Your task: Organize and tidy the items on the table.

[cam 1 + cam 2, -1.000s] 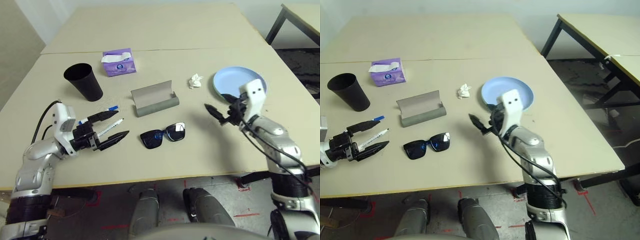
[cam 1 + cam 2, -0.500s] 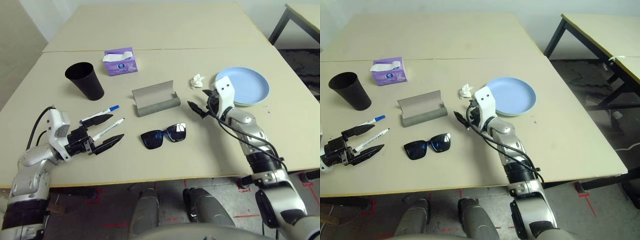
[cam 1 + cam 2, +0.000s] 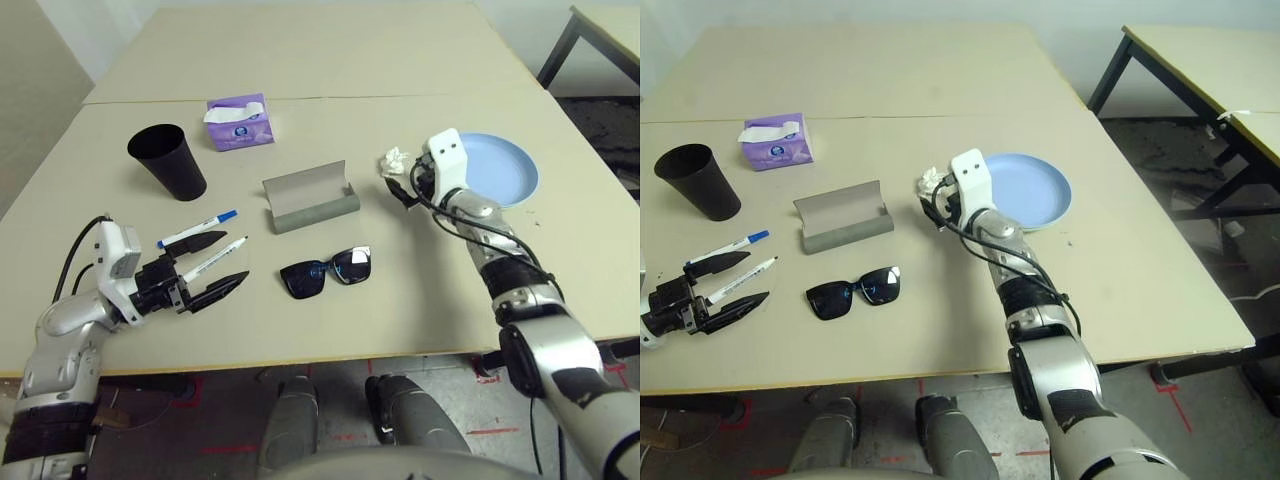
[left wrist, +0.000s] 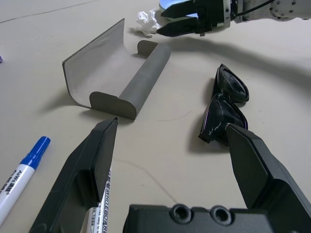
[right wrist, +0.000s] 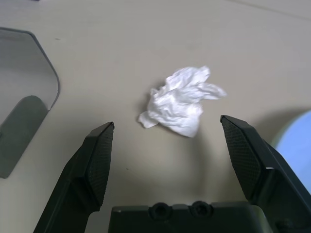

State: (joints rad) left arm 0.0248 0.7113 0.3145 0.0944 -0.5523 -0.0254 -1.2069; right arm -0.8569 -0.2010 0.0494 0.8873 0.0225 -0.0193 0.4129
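Left gripper (image 3: 205, 265): its fingers are spread wide and hold nothing; it sits low over the table, far to the left of the case and nearer to the robot.
Cup (image 3: 167, 162): black, upright, to the left of the case and a little farther from the robot.
Pens: two white pens lie left of the case; the one with the blue cap (image 3: 198, 228) is closer to the cup, the other (image 3: 214, 259) runs between the left gripper's fingers.
Tissue box (image 3: 238, 123): purple, behind the case and to its left, near the seam of the table (image 3: 330, 330).
Case (image 3: 309, 197): grey, lying open in the middle of the table; this is the landmark for all places here.
Sunglasses (image 3: 326, 271): black, just in front of the case, on the robot's side, apart from it.
Tissue (image 5: 182, 101): crumpled, white, to the right of the case, lying on the table between the case and the plates.
Right gripper (image 5: 175, 155): fingers spread wide, one on each side of the tissue, not touching it; right of the case.
Plates (image 3: 505, 170): pale blue one on top, a green rim just under it; far right of the case, behind the right arm.
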